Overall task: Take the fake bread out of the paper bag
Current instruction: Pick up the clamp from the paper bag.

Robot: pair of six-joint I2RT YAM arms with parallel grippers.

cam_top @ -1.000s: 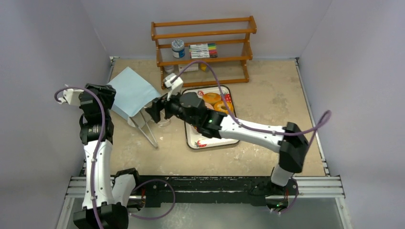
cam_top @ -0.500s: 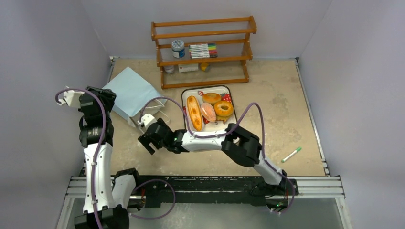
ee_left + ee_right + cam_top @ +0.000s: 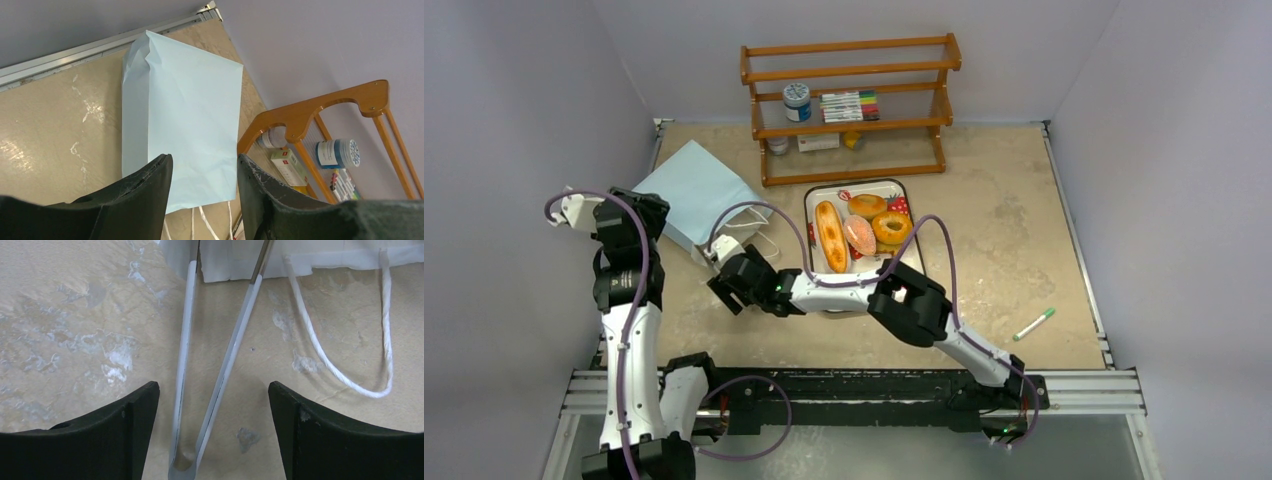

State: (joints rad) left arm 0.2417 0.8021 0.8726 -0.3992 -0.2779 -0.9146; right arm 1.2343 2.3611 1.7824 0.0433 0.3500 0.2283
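Observation:
The paper bag (image 3: 694, 188) lies flat at the back left, light blue, with its mouth and white cord handles (image 3: 759, 225) facing the tray. Fake bread lies on the strawberry-print tray (image 3: 860, 297): a long golden loaf (image 3: 831, 237), a pinkish oval (image 3: 859, 236) and two orange-brown rings (image 3: 867, 206). The bag's inside does not show. My left gripper (image 3: 646, 210) (image 3: 204, 157) hangs open at the bag's left side with nothing between its fingers. My right gripper (image 3: 724, 290) (image 3: 212, 385) is open low over the table near the bag's mouth (image 3: 300, 257), its fingers astride metal tongs (image 3: 186, 390) without touching them.
A wooden rack (image 3: 849, 100) stands at the back with a jar (image 3: 796, 100) and markers (image 3: 849, 105). A green marker (image 3: 1034, 324) lies near the front right. A cord handle (image 3: 345, 375) loops on the table right of the tongs.
My right arm has pulled back from over the tray and folded toward the near left, bringing its gripper down over the tongs. The bread on the tray now shows. The left arm has barely moved.

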